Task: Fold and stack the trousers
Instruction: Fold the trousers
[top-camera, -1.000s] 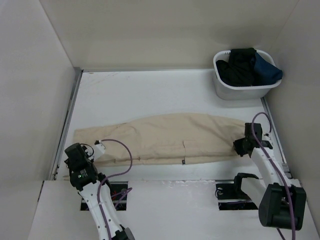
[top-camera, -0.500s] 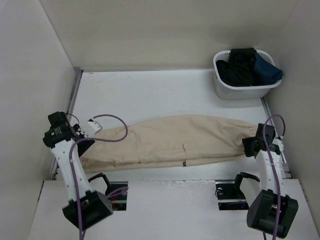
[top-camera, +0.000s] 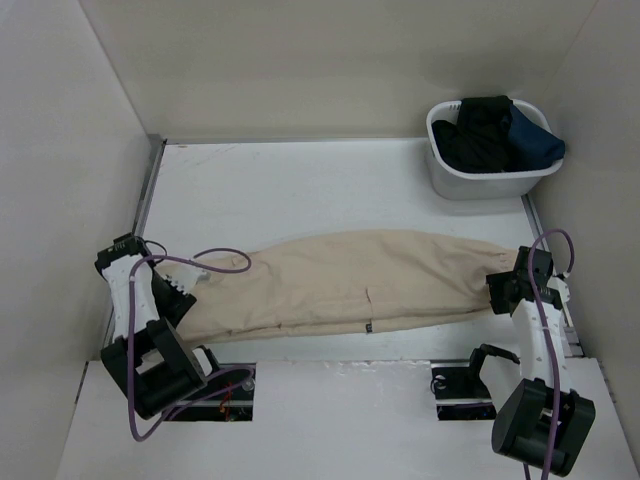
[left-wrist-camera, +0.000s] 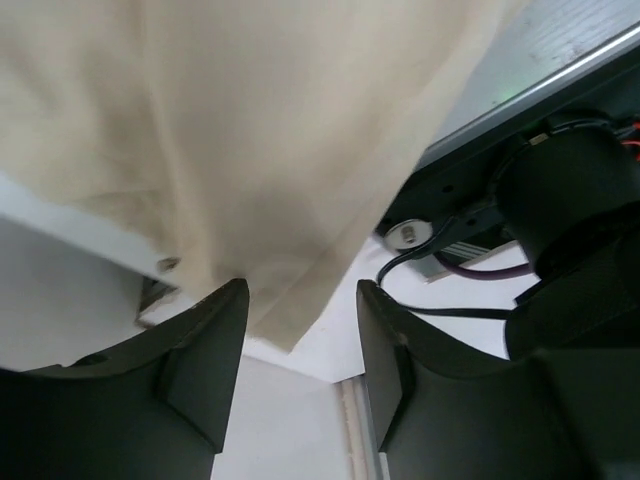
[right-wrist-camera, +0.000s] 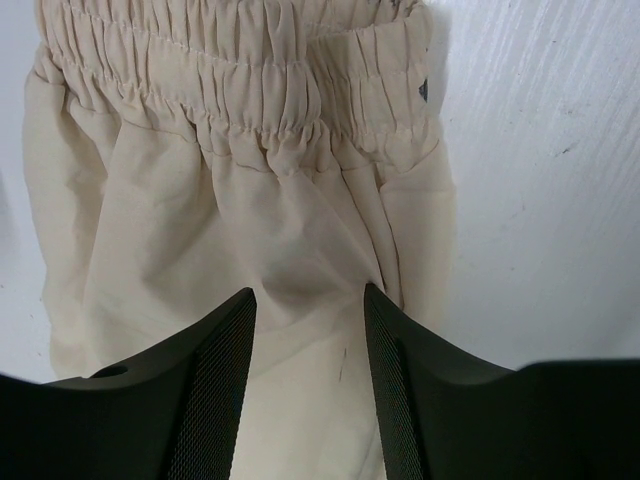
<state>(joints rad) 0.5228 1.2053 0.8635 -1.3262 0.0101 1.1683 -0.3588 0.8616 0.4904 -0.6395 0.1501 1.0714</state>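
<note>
1. Top view
   - We see a white table (top-camera: 300, 180) boxed in by pale walls on the left, far and right sides.
   - The trousers (top-camera: 350, 280) lie flat in one long strip, left to right across the near half of the table.
   - The left gripper (top-camera: 188, 293) sits at their left end, against the cloth. From here we cannot tell how its jaws stand.
   - The right gripper (top-camera: 498, 290) sits at the right end, touching or just over the cloth.
   - A white basket (top-camera: 480, 185) stands in the far right corner, well apart from the trousers. Dark garments (top-camera: 490, 130) are piled in it.
   - A small dark tag (top-camera: 368, 326) shows on the near edge of the trousers.

2. Left wrist view
   - The left gripper (left-wrist-camera: 300, 300) has its fingers spread, with a clear gap between them.
   - Beige cloth of the trousers (left-wrist-camera: 250, 130) hangs just ahead of the tips, a corner dipping toward the gap; we see no pinch.
   - A strip of the table (left-wrist-camera: 570, 40) shows at top right.
   - Below that strip are a black arm base (left-wrist-camera: 570, 200) and a purple cable (left-wrist-camera: 480, 268).

3. Right wrist view
   - The right gripper (right-wrist-camera: 307, 300) is spread over the trousers (right-wrist-camera: 250, 200), holding nothing.
   - The gathered waistband (right-wrist-camera: 250, 80) lies just beyond the tips.
   - Bare table (right-wrist-camera: 540, 150) is on the right.
</note>
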